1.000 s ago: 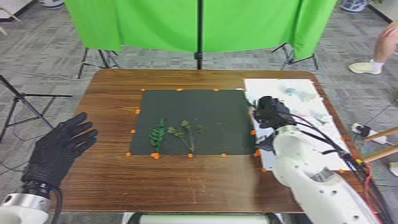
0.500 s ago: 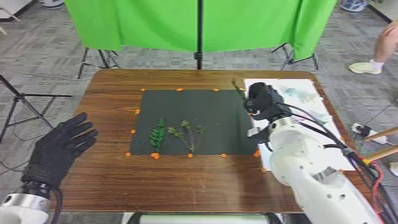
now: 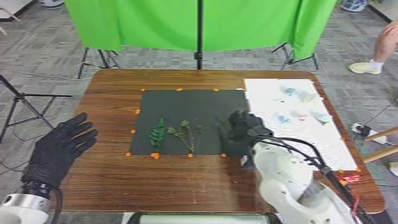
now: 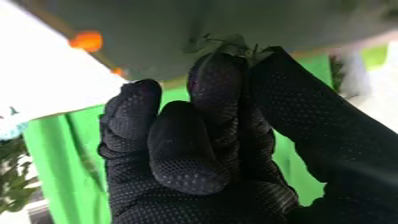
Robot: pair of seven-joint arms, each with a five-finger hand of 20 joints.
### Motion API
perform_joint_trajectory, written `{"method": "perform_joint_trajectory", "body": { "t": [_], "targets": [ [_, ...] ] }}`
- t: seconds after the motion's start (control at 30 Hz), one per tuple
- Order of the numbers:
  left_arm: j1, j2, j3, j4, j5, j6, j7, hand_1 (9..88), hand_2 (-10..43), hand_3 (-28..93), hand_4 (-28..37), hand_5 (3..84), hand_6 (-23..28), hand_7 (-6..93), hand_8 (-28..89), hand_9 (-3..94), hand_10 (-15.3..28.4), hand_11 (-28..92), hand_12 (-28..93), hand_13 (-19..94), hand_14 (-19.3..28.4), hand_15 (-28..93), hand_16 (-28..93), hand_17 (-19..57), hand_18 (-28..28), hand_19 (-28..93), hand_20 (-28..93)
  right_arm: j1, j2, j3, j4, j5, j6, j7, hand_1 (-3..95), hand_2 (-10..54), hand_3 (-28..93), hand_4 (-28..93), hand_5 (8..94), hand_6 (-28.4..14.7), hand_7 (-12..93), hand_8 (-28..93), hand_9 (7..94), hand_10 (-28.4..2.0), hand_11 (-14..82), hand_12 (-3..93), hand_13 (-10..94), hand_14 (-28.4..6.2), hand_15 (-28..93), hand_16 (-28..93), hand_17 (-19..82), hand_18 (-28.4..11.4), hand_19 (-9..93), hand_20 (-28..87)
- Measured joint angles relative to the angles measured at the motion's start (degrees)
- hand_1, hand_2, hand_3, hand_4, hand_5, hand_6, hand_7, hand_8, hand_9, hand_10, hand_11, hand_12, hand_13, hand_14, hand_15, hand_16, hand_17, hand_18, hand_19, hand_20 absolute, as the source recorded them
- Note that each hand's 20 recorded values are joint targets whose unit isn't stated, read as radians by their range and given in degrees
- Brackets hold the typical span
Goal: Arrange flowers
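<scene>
In the head view, my right hand [image 3: 244, 125] is over the right part of the dark mat [image 3: 182, 102], pinching a thin green stem [image 3: 222, 129] at the hand's left side. My left hand [image 3: 64, 142] is over the table's left edge, its fingers relaxed. A leafy green sprig [image 3: 157, 136] and a thin branching sprig [image 3: 189, 137] lie side by side on the mat. In the right wrist view, the thumb and fingertips of my right hand [image 4: 218, 145] meet on a bit of the green stem [image 4: 233, 42].
A white sheet [image 3: 271, 102] with pale blue and pink flowers [image 3: 293, 118] lies right of the mat. Orange markers [image 3: 155, 156] edge the mat. Several loose cables run along my right arm.
My right hand has moved from over the white sheet leftward and nearer onto the mat, carrying the green stem along. The left hand has stayed still.
</scene>
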Motion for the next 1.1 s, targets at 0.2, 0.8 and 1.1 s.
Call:
{"method": "perform_joint_trajectory", "body": {
  "t": [0.2, 0.8, 1.1],
  "targets": [
    [-0.14, 0.00, 0.03, 0.06, 0.00, -0.06, -0.16, 26.9, 1.2, 71, -28.0, 34.7, 3.9, 24.8, -13, 27.3, 12.3, 32, 14, 22, 14.5, 50, -5, -8.3, 20.9, 50, 7, -0.18, -1.65, -1.21, 0.02, 0.20, -4.09, 0.18, 45.0, -7.1, 93, -15, 54.6, -13.2, 86, -2, 79.6, -5.8, 42.3, 58.0, 82, -1.5, 84, 37, 36, -18.0, 93, 27],
    [-0.43, 0.05, 0.11, 0.12, 0.00, -0.18, -0.46, 26.8, 1.4, 71, -27.8, 34.7, 3.9, 24.6, -13, 27.4, 12.3, 32, 14, 22, 14.5, 50, -5, -8.3, 20.9, 49, 7, 1.59, -6.23, -2.23, 1.79, 0.75, -7.40, 1.67, 40.5, -9.5, 82, -28, 50.4, -8.7, 82, 0, 81.2, -7.3, 39.2, 48.5, 82, -2.5, 79, 40, 38, -18.4, 84, 34],
    [-0.62, 0.05, 0.10, 0.21, 0.00, -0.19, -0.57, 26.8, 1.5, 71, -27.9, 34.7, 3.9, 24.6, -13, 27.4, 12.3, 32, 14, 22, 14.5, 50, -5, -8.3, 20.8, 49, 7, 1.16, -6.38, -0.99, 0.11, 2.26, -7.78, 2.72, 31.5, -9.5, 82, -28, 52.9, -9.7, 78, -6, 80.8, -10.2, 47.4, 35.4, 83, -2.7, 79, 39, 39, -19.1, 85, 34]
  ]
}}
